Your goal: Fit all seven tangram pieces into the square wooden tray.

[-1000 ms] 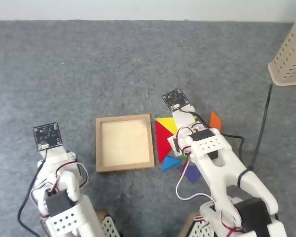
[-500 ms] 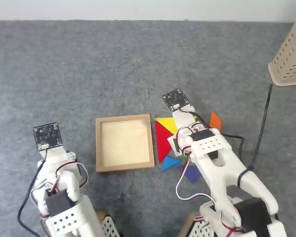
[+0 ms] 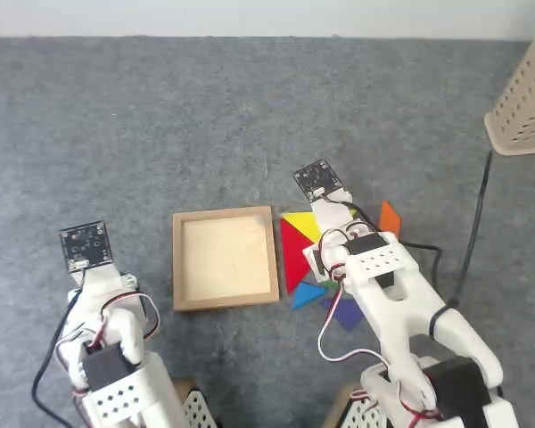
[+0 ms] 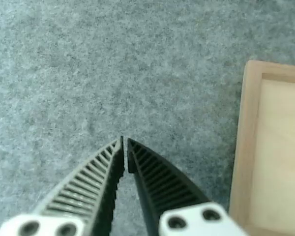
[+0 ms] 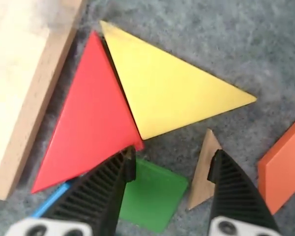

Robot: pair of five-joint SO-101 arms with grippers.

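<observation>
Green square (image 5: pixel 152 194) sits right between the spread jaws of your right tool (image 5: pixel 173 155), whereas your left tool (image 4: pixel 125 141), pressed together, hangs to the left of the wooden tray (image 4: pixel 246 147).

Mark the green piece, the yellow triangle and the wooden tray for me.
green piece (image 5: pixel 155 196), right wrist view, middle of its visible face.
yellow triangle (image 5: pixel 167 88), right wrist view, centre of its face.
wooden tray (image 3: pixel 223 214), high view, on its far rim.
</observation>
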